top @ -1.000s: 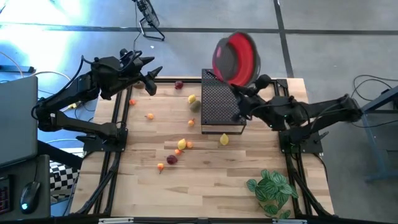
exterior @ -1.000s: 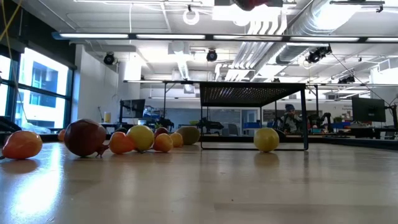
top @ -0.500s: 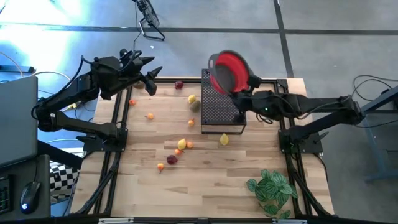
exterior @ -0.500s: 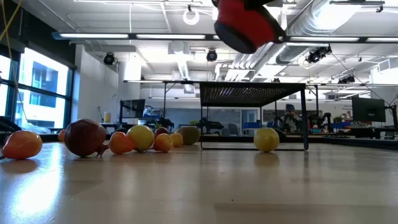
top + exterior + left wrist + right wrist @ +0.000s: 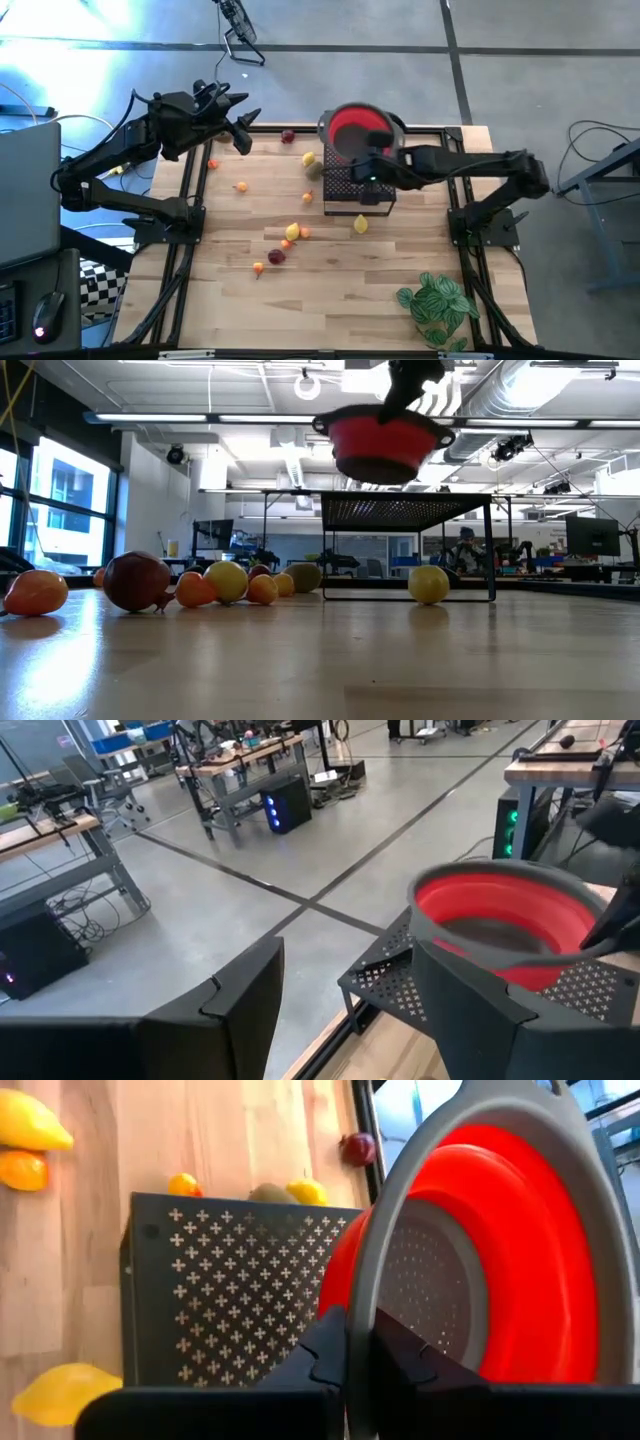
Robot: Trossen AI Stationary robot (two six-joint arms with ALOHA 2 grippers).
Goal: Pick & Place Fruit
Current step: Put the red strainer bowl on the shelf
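Observation:
A red bowl [image 5: 355, 133] with a grey rim hangs upright in the air over a black perforated stand [image 5: 357, 185] at the table's far side; the low view shows the bowl [image 5: 385, 446] above the stand's top [image 5: 405, 510]. My right gripper [image 5: 362, 1355] is shut on the bowl's rim. Small fruits lie on the wood: a dark red one [image 5: 288, 136], a yellow one [image 5: 308, 158], orange ones [image 5: 241, 186], a yellow one [image 5: 360, 225] near the stand. My left gripper [image 5: 240, 130] waits open above the table's far left edge. My right gripper pinches the bowl's grey rim [image 5: 358, 1315] on its near side, one finger [image 5: 405, 1365] on the red inner side and one [image 5: 325, 1350] outside. The fingers come slanting down from the table's right. The bowl is lifted clear and sits level, opening up.
A green leafy plant [image 5: 438, 305] stands at the table's near right corner. More fruit lies mid-table: a yellow one [image 5: 292, 232], a dark red one [image 5: 276, 256], an orange one [image 5: 259, 267]. Black rails [image 5: 190, 200] run along both table sides.
My right arm has swung the bowl from beyond the table's far edge toward the near and left, over the stand, and lowered it. The bowl has turned from standing on edge to level with its opening up. The fruits have stayed in place.

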